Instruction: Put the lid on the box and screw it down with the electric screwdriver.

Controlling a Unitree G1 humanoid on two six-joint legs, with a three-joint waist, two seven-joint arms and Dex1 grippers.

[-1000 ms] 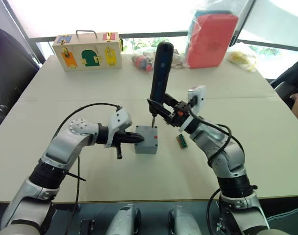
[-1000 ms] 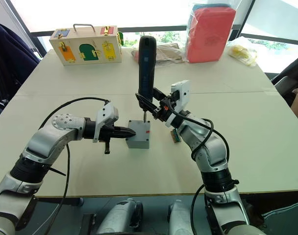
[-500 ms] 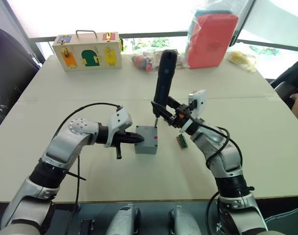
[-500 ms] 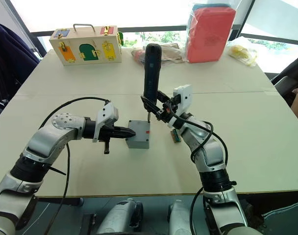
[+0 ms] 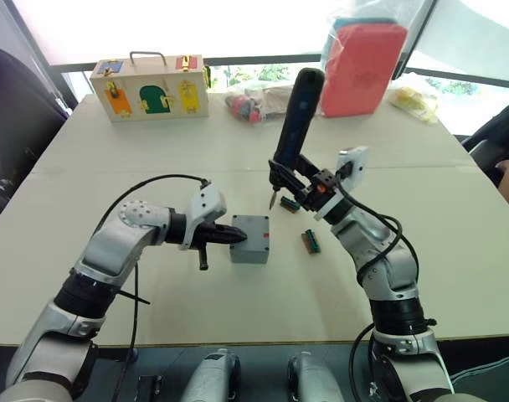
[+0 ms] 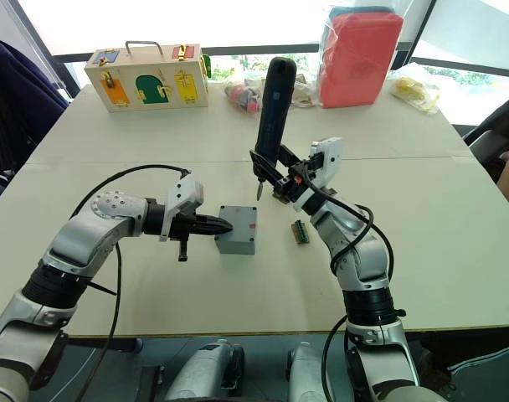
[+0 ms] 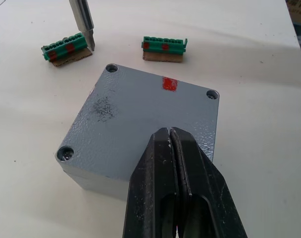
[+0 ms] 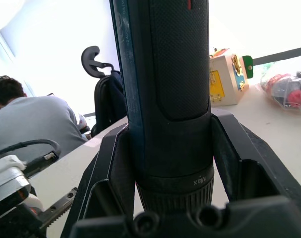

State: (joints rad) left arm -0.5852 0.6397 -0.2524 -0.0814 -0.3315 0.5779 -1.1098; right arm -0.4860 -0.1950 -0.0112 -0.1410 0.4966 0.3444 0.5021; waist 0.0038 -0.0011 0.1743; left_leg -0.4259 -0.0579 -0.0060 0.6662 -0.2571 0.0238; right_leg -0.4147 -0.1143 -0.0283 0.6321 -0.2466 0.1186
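One wooden box with coloured doors (image 5: pixel 151 86) sits at the far left of the table (image 5: pixel 95 167), about 11 o'clock from centre. One grey box (image 5: pixel 250 240) stands mid-table, and its lid (image 7: pixel 140 130) is already seated flush on top. Three corner screw holes are visible in the left wrist view; the fourth corner is hidden behind the fingers. A red mark shows on the lid's right edge. Two green connector pieces: one (image 5: pixel 311 241) at 3 o'clock of the box, just beside it but apart, and a second (image 5: pixel 290 204) at about 1 o'clock, partly behind the tool. One electric screwdriver (image 5: pixel 293 126). One red case in clear wrap (image 5: pixel 361 65) stands at the far edge, with loose bagged items either side of it.

The left gripper (image 5: pixel 236 235) comes in from 9 o'clock, its two fingers pressed together with nothing between them, tips on the near part of the lid.

The right gripper (image 5: pixel 298 186) is clamped around the lower barrel of the screwdriver. The tool stands nearly upright, top leaning toward 1 o'clock. Its bit hangs in the air off the box's far right corner, at roughly 1 o'clock from the box, above the table and clear of the lid.

There is open tabletop at 6 o'clock of the box down to the near edge, and wide bare surface at 3 o'clock beyond the connectors. A person in a grey top (image 8: pixel 36 119) sits beyond the table.
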